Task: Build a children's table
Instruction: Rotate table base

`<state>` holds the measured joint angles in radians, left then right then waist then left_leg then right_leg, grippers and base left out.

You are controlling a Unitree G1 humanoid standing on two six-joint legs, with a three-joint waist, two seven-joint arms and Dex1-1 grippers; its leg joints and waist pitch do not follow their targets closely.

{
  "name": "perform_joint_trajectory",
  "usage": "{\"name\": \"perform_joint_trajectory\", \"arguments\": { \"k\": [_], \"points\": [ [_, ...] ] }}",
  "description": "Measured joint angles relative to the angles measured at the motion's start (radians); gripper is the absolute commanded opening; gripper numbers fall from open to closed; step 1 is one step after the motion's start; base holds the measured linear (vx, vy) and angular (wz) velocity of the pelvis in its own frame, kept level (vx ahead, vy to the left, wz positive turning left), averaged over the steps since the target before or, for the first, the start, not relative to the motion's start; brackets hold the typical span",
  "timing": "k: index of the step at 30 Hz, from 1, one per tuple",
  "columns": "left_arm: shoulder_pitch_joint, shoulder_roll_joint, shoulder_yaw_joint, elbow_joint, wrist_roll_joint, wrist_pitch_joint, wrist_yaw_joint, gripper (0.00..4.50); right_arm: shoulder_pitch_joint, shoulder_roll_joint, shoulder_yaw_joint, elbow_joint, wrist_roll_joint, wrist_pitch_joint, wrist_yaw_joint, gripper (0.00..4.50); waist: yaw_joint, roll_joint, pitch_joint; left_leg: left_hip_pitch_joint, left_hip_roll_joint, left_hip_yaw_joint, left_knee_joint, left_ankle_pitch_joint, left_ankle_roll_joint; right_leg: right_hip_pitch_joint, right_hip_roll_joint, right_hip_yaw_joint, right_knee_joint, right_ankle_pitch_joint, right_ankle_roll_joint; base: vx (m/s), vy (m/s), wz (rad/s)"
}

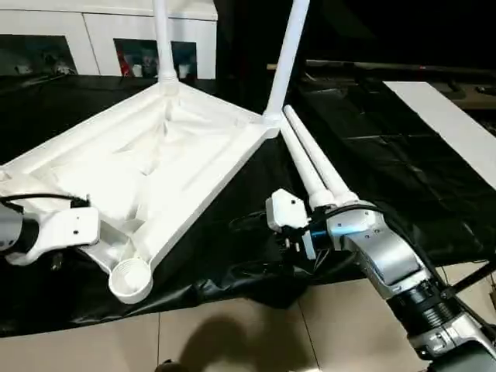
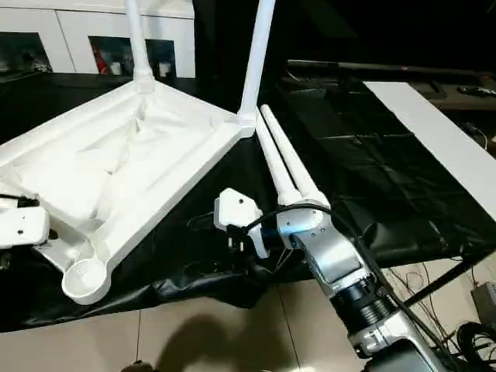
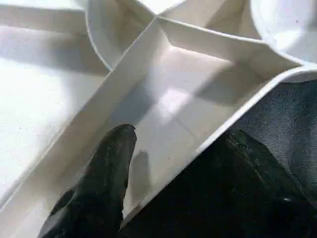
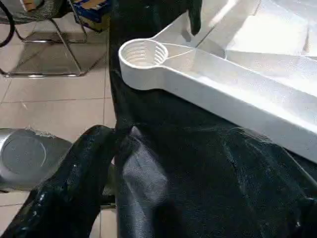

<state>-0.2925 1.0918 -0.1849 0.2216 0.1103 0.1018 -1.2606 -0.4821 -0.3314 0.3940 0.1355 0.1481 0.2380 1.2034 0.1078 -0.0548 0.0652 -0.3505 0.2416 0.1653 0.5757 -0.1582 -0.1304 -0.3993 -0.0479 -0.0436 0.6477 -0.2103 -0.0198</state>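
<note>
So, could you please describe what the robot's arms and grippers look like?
The right arm is a silver metal forearm with black ribbed joints, a white boxy wrist housing and thin black cables. The left arm has a white housing and a black cable too. The left gripper's fingers are glossy black.

Upturned tabletop (image 2: 116,155) on black sheet (image 2: 372,170) — two legs (image 2: 283,167) lying beside it.

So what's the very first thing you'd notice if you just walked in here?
A big white tabletop lying upside down on a black sheet, with two white legs sticking straight up from its far corners. Two more loose legs lie side by side on the sheet just to its right. The near corner's round socket has nothing in it.
</note>
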Motion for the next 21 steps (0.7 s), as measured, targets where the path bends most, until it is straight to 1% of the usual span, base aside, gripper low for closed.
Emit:
{"name": "perform_joint_trajectory", "arguments": {
  "k": [2,3,4,7,8,9,13,14,15,16,18,21],
  "points": [
    [-0.018,-0.007,-0.013,0.012,0.0,0.02,-0.016,2.48,0.01,-0.007,0.005,-0.015,-0.001,0.008,-0.001,3.85,0.002,0.002,-0.001,0.0,0.0,0.0,0.0,0.0,0.0,0.0,0.0,0.0,0.0,0.0,0.0,0.0,0.0,0.0],
    [-0.03,-0.01,-0.017,0.023,0.001,0.029,-0.026,2.48,0.012,-0.01,0.006,-0.018,-0.001,0.015,-0.001,3.85,0.003,0.003,-0.001,0.0,0.0,0.0,0.0,0.0,0.0,0.0,0.0,0.0,0.0,0.0,0.0,0.0,0.0,0.0],
    [-0.036,-0.011,-0.017,0.027,0.001,0.034,-0.035,2.34,0.014,-0.015,0.006,-0.019,-0.001,0.017,-0.001,3.85,0.004,0.004,-0.002,0.0,0.0,0.0,0.0,0.0,0.0,0.0,0.0,0.0,0.0,0.0,0.0,0.0,0.0,0.0],
    [-0.037,-0.014,-0.022,0.031,0.002,0.041,-0.045,2.27,0.017,-0.024,0.006,-0.019,-0.003,0.017,-0.003,3.85,0.004,0.009,-0.004,0.0,0.0,0.0,0.0,0.0,0.0,0.0,0.0,0.0,0.0,0.0,0.0,0.0,0.0,0.0],
    [-0.039,-0.014,-0.031,0.032,0.002,0.044,-0.048,2.02,0.017,-0.023,0.006,-0.019,-0.003,0.018,-0.007,3.85,0.005,0.01,-0.005,0.0,0.0,0.0,0.0,0.0,0.0,0.0,0.0,0.0,0.0,0.0,0.0,0.0,0.0,0.0],
    [-0.04,-0.014,-0.036,0.032,0.002,0.044,-0.051,1.9,0.017,-0.022,0.006,-0.019,-0.003,0.019,-0.009,3.85,0.005,0.011,-0.005,0.0,0.0,0.0,0.0,0.0,0.0,0.0,0.0,0.0,0.0,0.0,0.0,0.0,0.0,0.0],
    [-0.056,-0.014,-0.049,0.03,0.005,0.06,-0.077,1.83,0.017,-0.018,0.007,-0.019,-0.003,0.022,-0.02,3.85,0.005,0.015,-0.008,0.0,0.0,0.0,0.0,0.0,0.0,0.0,0.0,0.0,0.0,0.0,0.0,0.0,0.0,0.0],
    [-0.059,-0.015,-0.05,0.029,0.005,0.069,-0.083,1.71,0.017,-0.014,0.008,-0.019,-0.003,0.022,-0.021,3.85,0.005,0.016,-0.008,0.0,0.0,0.0,0.0,0.0,0.0,0.0,0.0,0.0,0.0,0.0,0.0,0.0,0.0,0.0],
    [-0.059,-0.016,-0.051,0.027,0.004,0.078,-0.089,1.46,0.017,-0.01,0.009,-0.019,-0.004,0.022,-0.022,3.85,0.005,0.017,-0.008,0.0,0.0,0.0,0.0,0.0,0.0,0.0,0.0,0.0,0.0,0.0,0.0,0.0,0.0,0.0],
    [-0.059,-0.016,-0.051,0.026,0.004,0.082,-0.095,1.45,0.017,-0.008,0.01,-0.019,-0.004,0.022,-0.022,3.85,0.004,0.018,-0.008,0.0,0.0,0.0,0.0,0.0,0.0,0.0,0.0,0.0,0.0,0.0,0.0,0.0,0.0,0.0],
    [-0.059,-0.018,-0.051,0.017,0.001,0.091,-0.109,1.39,0.017,-0.004,0.013,-0.019,-0.006,0.022,-0.029,3.85,0.004,0.024,-0.009,0.0,-0.001,0.0,0.0,0.0,0.0,0.0,0.0,0.0,0.0,0.0,0.0,0.0,0.0,0.0],
    [-0.056,-0.021,-0.059,0.017,0.004,0.11,-0.11,1.1,0.018,-0.004,0.028,-0.018,-0.018,0.022,-0.041,3.85,0.001,0.035,-0.009,0.0,-0.001,0.0,0.0,0.0,0.0,0.001,0.0,0.0,0.0,0.0,0.0,0.0,0.0,0.0]
  ]
}}
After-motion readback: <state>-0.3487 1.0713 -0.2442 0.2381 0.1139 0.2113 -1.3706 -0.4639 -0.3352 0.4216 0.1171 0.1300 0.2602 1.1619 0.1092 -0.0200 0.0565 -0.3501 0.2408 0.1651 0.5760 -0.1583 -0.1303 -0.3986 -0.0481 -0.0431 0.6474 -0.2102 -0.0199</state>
